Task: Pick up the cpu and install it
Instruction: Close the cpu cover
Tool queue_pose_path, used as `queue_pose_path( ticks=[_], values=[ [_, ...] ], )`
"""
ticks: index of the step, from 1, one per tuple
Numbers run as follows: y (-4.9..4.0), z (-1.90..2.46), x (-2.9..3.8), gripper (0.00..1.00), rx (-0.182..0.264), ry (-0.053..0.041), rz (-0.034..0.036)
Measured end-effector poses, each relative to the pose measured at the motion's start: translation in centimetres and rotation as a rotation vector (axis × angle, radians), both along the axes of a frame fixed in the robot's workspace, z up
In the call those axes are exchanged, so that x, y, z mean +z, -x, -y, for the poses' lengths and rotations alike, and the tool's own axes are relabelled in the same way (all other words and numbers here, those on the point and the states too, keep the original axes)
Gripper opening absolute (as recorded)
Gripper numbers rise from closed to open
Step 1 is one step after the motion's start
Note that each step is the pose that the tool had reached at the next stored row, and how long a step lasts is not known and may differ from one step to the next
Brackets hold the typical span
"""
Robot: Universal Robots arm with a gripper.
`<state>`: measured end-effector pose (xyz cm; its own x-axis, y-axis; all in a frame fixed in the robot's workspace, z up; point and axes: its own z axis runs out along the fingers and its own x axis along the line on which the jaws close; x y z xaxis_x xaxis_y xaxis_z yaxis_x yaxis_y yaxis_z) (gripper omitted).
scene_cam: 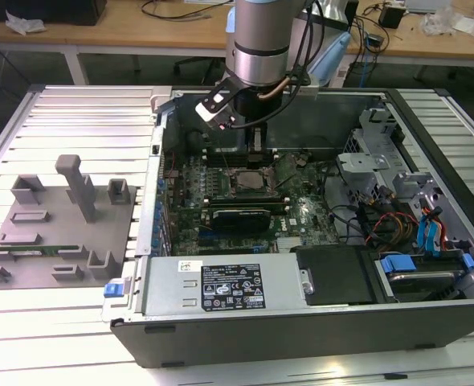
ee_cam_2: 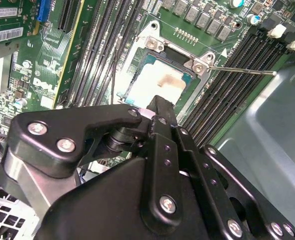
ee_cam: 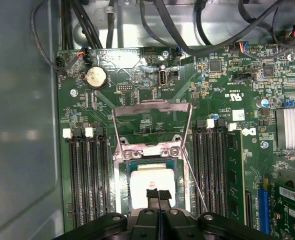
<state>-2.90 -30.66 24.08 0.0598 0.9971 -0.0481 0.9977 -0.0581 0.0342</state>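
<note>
The cpu (ee_cam: 152, 181), a silvery square chip, lies flat in the motherboard socket (ee_cam: 123, 187), whose metal load frame (ee_cam: 152, 107) stands tilted open. In the second wrist view the cpu (ee_cam_2: 157, 80) sits just past the black fingertips (ee_cam_2: 160, 102). My gripper (ee_cam: 158, 194) is at the chip's edge, off its middle. Its two black fingers are pressed together with nothing between them. I cannot tell whether they touch the chip. In the exterior view the gripper (scene_cam: 255, 149) reaches down into the open computer case over the socket (scene_cam: 247, 180).
The thin socket lever (ee_cam: 195, 185) sticks out beside the socket. Memory slots (ee_cam: 85, 175) flank it on both sides. Cables (ee_cam: 137, 20) hang along the case wall. A grey fixture (scene_cam: 60, 225) with a green memory stick (scene_cam: 28, 251) lies at the exterior view's left. The power supply (scene_cam: 221, 285) sits at the front.
</note>
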Motion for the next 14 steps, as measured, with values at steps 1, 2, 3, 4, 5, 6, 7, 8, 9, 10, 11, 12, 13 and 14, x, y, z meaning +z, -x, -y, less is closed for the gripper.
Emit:
queue_pose_path(
  ticks=[1,2,3,4,5,6,7,8,9,10,11,12,13,14],
  values=[
    [0.0,0.0,0.0,0.11,0.0,0.0001,0.0],
    [0.0,0.0,0.0,0.11,0.0,0.0,0.0],
    [0.0,0.0,0.01,0.11,0.0,0.0,0.0],
    [0.0,0.0,0.01,0.11,0.0,0.0,0.0001],
    [0.0,0.01,0.06,0.11,0.0,0.0003,-0.0002],
    [0.0,0.01,0.2,0.11,0.0,0.0002,-0.0001],
    [0.0,0.0,0.31,0.11,0.0,-0.0001,0.0001],
    [0.0,0.0,0.45,0.11,0.0,0.0,0.0],
    [0.0,0.0,0.67,0.11,0.0,-0.0001,0.0001],
    [0.0,0.0,0.87,0.11,0.0,0.0,0.0],
    [0.0,0.0,1.28,0.11,0.0,0.0008,0.0],
    [0.0,0.0,1.51,0.11,0.0,0.001,0.0],
    [0.0,0.0,1.82,0.11,0.0,0.0011,0.0],
    [0.0,0.0,2.24,0.11,0.0,0.0013,0.0001]
  ],
)
